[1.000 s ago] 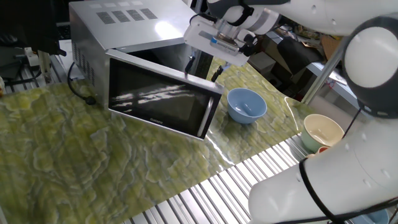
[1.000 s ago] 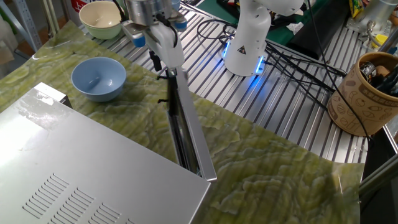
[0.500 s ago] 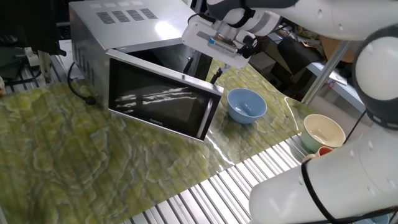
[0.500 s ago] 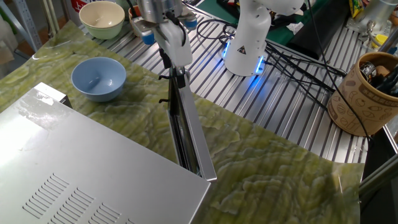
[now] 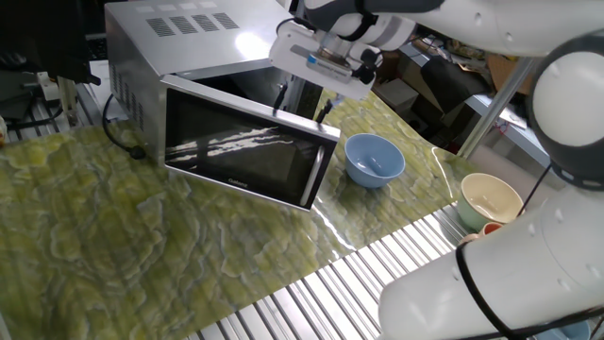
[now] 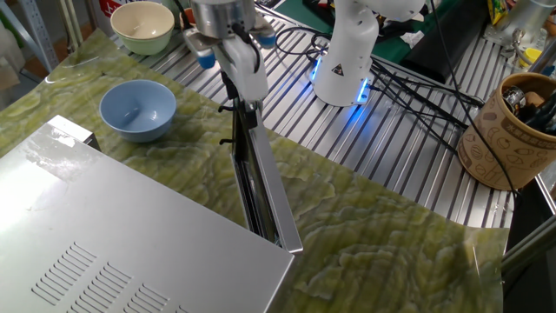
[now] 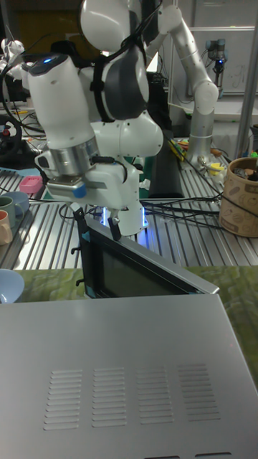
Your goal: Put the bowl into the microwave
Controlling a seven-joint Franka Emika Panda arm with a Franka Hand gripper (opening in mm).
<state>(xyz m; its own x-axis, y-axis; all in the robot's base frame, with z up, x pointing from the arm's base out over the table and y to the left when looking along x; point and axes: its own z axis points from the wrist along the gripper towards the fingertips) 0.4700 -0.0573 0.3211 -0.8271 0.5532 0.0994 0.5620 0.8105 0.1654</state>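
Note:
The light-blue bowl [image 5: 375,159] [image 6: 137,109] stands upright on the green mat, just beyond the free edge of the microwave door; only a sliver of the bowl [image 7: 7,285] shows in the tall view. The silver microwave [image 5: 179,42] [image 6: 130,235] [image 7: 122,366] has its dark glass door [image 5: 245,156] [image 7: 136,269] swung partly open. My gripper [image 5: 303,102] [image 6: 233,85] [image 7: 97,224] hangs over the door's top edge near its free end, open, its two fingers spread and holding nothing. It is a hand's width from the bowl.
A cream bowl [image 5: 489,200] [image 6: 144,26] sits on the metal slats past the blue one. The arm's white base [image 6: 347,52] with cables stands behind the door. A brown patterned cup [image 6: 508,130] is at the far right. The mat's edge meets ribbed slats [image 5: 377,274].
My gripper has shifted slightly up and back along the door's top edge. The door's angle and the bowl look unchanged.

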